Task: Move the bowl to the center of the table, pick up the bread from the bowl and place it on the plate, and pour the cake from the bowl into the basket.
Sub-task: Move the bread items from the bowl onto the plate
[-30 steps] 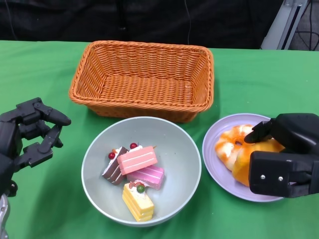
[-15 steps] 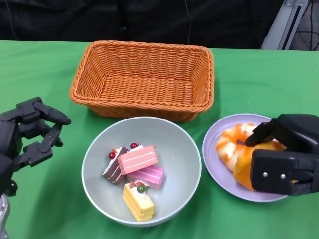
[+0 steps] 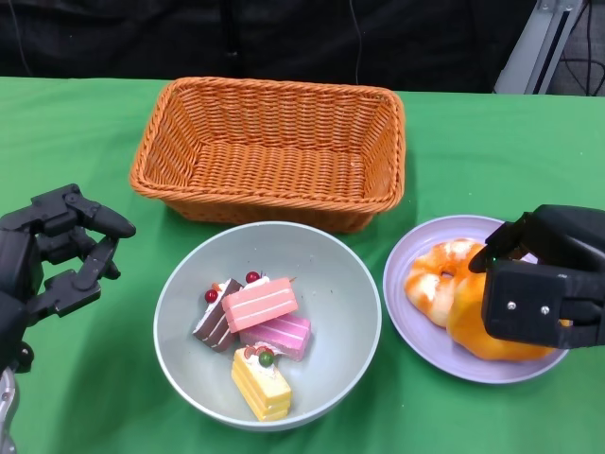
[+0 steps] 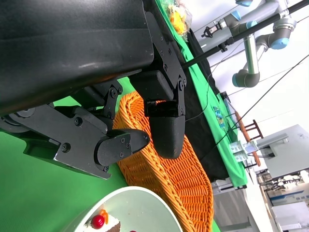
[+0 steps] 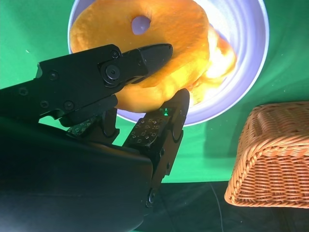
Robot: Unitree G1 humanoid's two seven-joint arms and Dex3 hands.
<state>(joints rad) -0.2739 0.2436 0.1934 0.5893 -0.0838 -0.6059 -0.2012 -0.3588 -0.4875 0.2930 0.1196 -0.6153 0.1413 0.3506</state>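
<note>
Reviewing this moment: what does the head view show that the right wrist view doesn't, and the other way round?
Only the head view shows the bowl holding the cake slices, the left hand beside it above the green table, and the whole basket.

Only the right wrist view shows, close up, the right hand with its fingers on either side of the bread's edge, gripping it, and the hole through the bread.

Both show the plate, the bread on it, the right hand, and at least a corner of the basket.
</note>
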